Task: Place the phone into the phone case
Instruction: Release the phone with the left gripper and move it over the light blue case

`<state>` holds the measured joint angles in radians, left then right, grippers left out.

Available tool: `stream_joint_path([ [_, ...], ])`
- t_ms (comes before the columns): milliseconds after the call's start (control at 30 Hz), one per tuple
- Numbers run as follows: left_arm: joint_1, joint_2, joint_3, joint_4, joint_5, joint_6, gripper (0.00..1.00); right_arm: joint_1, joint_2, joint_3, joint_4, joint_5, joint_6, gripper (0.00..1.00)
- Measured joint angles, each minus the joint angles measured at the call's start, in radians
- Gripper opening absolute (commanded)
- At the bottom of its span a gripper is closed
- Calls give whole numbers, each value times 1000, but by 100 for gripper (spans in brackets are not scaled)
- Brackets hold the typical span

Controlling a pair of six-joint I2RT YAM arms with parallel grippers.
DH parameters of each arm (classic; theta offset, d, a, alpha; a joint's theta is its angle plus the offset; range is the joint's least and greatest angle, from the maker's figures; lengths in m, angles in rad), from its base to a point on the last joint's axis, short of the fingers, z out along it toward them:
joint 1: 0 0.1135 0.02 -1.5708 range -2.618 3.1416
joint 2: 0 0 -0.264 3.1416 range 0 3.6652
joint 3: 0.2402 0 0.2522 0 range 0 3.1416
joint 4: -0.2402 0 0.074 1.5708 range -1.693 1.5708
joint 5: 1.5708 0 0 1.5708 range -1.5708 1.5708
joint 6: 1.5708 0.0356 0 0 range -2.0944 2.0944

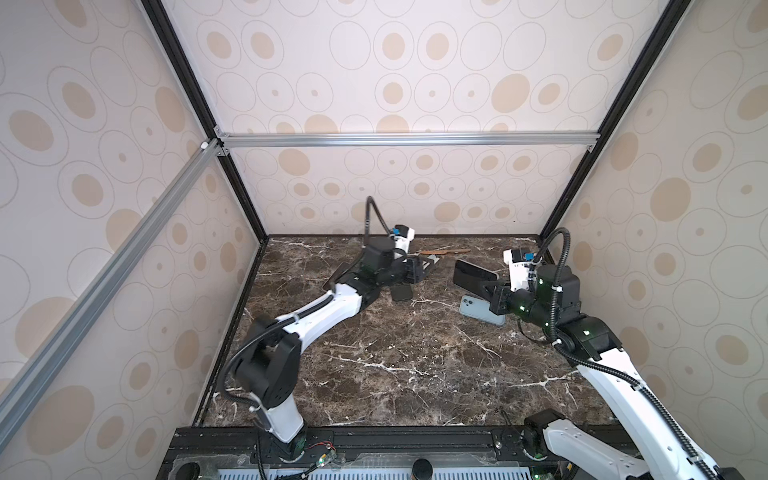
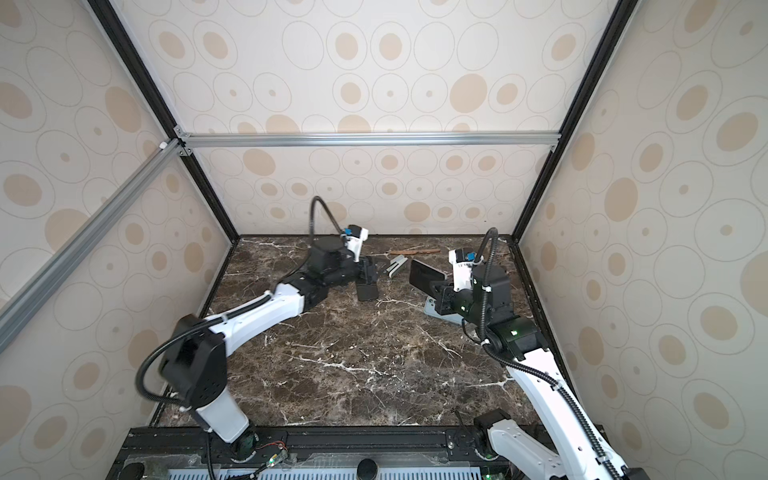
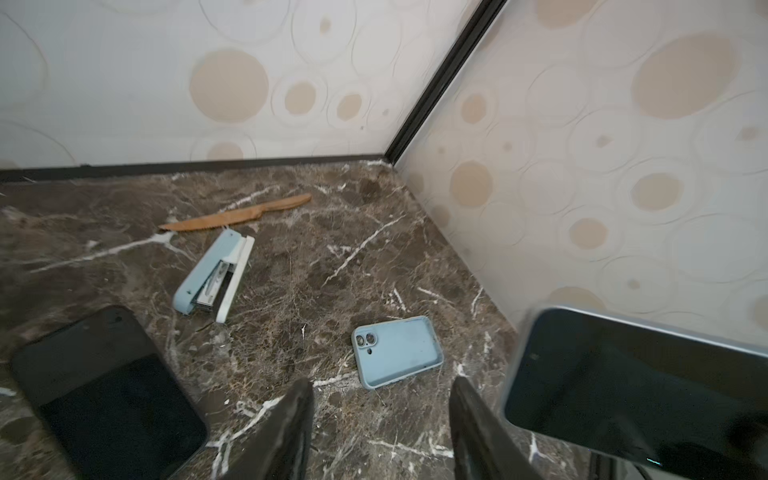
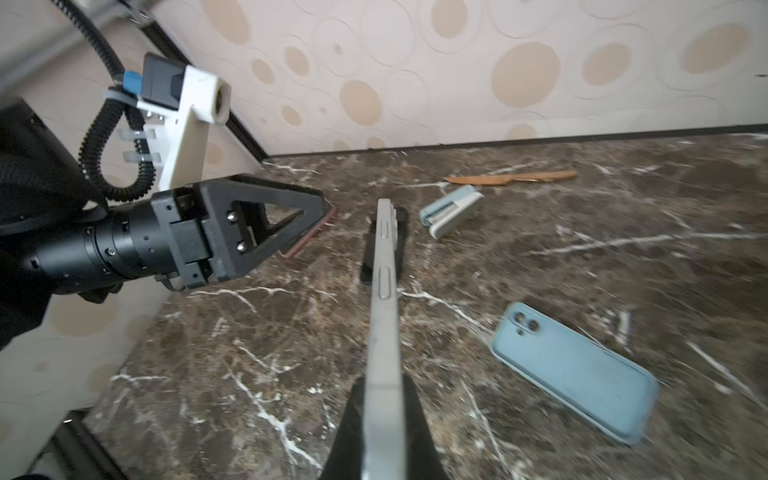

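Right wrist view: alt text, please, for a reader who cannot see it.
The right gripper clamps a grey phone edge-on above a dark marble table. A light blue phone case lies flat on it; the left gripper, a stapler and a wooden knife are beyond.

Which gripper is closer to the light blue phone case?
Right. The right gripper, gripping the grey-edged phone, hangs close beside the light blue phone case; the left gripper is farther off, open.

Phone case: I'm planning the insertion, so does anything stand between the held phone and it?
Nothing visible does: the right gripper holds the phone, and only bare table lies between it and the phone case.
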<state>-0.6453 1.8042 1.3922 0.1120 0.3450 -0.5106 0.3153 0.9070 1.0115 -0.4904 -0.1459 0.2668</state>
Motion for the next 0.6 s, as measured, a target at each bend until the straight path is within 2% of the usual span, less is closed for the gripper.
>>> stream_joint_path([
  [133,-88,264,248,-150,-114,42,51,-3,-78,-7,-121,137,-53,0],
  [333,-177,549,566,-358,-217,77,51,-3,-190,-7,-246,243,-91,0],
  [500,-220,713,801,-504,-265,86,50,-3,-262,-7,-304,288,-106,0],
  [600,-233,748,851,-548,-275,86,50,-3,-277,-7,-324,303,-113,0],
])
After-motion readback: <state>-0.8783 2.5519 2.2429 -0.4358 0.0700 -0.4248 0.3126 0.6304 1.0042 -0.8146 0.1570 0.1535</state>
